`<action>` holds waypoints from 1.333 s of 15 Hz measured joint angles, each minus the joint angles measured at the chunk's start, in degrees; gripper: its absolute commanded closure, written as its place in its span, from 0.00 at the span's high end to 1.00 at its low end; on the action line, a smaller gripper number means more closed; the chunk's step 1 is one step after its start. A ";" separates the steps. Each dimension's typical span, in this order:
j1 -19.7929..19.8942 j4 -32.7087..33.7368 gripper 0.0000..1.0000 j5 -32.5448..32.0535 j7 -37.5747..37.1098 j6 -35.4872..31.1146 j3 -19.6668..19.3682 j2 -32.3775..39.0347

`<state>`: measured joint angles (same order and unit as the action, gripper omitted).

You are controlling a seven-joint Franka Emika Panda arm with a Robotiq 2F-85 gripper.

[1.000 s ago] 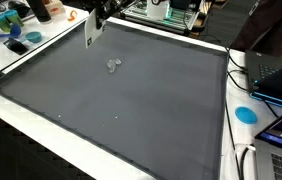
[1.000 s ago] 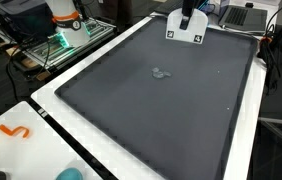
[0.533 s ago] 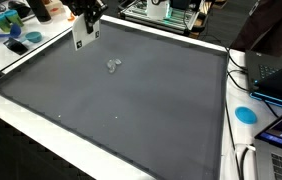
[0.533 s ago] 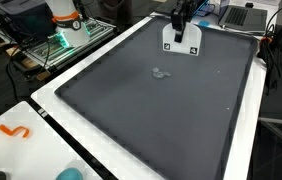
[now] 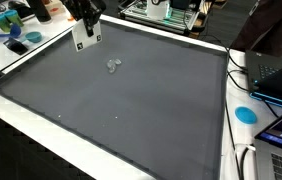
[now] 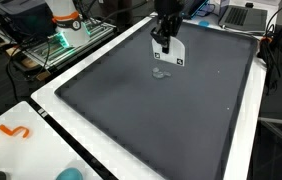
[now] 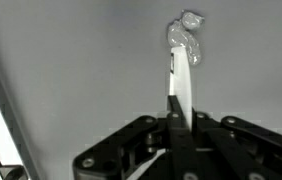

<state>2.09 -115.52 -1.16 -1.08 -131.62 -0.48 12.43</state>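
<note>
My gripper (image 5: 84,27) (image 6: 165,41) is shut on a flat white card (image 5: 83,38) (image 6: 168,53) and holds it upright, hanging down over the far part of the dark grey mat (image 5: 131,110) (image 6: 151,120). In the wrist view the card (image 7: 181,80) shows edge-on between the jaws (image 7: 178,120). A small clear crumpled piece (image 5: 113,66) (image 6: 160,72) (image 7: 188,25) lies on the mat just beyond the card's lower edge. The card does not touch it.
The mat lies on a white table (image 5: 41,135) (image 6: 41,140). A blue disc (image 5: 245,114), laptops (image 5: 276,75) and cables lie along one side. An orange hook (image 6: 16,131) lies on a white corner. Blue and black items (image 5: 16,40) crowd the far corner.
The gripper has carried the white card down and across the far edge of the mat toward the small crumpled piece. The piece has not moved.
</note>
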 measured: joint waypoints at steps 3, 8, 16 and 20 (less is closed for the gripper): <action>1.64 -1.45 0.01 6.83 4.62 0.00 -0.02 -0.46; 3.66 -2.77 0.01 13.37 9.53 0.00 -0.17 -0.90; 4.74 -3.49 0.01 17.25 13.85 0.00 -0.35 -1.01; 4.86 -3.69 0.01 17.25 13.90 0.00 -0.44 -1.00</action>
<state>6.95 -119.22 16.09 12.82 -131.62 -0.92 11.43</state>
